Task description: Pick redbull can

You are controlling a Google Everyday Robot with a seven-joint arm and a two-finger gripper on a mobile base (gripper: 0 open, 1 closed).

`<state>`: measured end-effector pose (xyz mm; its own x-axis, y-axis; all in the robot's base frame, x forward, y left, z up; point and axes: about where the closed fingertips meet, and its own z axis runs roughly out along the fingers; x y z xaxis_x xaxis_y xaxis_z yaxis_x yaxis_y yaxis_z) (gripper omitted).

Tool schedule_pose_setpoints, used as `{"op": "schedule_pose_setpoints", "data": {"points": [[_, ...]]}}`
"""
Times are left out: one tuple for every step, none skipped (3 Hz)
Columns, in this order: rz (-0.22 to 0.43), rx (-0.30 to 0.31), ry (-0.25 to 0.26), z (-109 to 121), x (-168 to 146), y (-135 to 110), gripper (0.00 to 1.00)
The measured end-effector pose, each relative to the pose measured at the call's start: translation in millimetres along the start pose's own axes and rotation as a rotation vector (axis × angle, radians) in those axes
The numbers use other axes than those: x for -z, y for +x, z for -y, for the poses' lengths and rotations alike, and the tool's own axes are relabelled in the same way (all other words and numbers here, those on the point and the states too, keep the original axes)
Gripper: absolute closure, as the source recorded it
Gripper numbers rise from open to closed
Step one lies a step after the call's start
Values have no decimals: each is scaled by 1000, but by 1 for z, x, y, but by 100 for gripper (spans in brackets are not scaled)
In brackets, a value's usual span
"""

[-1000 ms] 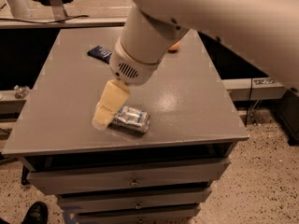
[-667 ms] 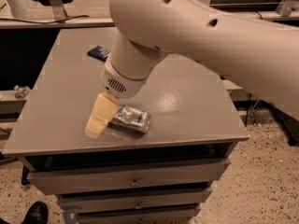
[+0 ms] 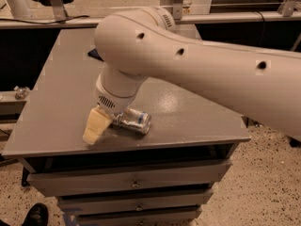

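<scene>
- While the arm has swung across the view over the last second, the gripper (image 3: 99,126) has sunk lower and slid left, toward the front-left edge of the table (image 3: 51,98); its cream tip now sits at the table surface; whether it is wide or closed I cannot tell, since the wrist hides the rest
- just beside it, the redbull can (image 3: 134,121) has not shifted; it lies on its side near the front edge, unlifted; I judge the grasp is being set up, not yet made
- the can's long axis runs roughly left-right, dipping slightly frontward; one round end faces right, the other meets the gripper
</scene>
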<state>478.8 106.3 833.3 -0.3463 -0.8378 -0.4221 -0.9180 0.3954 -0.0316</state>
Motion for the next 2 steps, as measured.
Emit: {"op": "schedule_pose_setpoints", "data": {"points": [[-11, -26, 7, 2, -12, 1, 39], [-12, -50, 23, 9, -7, -2, 64]]}}
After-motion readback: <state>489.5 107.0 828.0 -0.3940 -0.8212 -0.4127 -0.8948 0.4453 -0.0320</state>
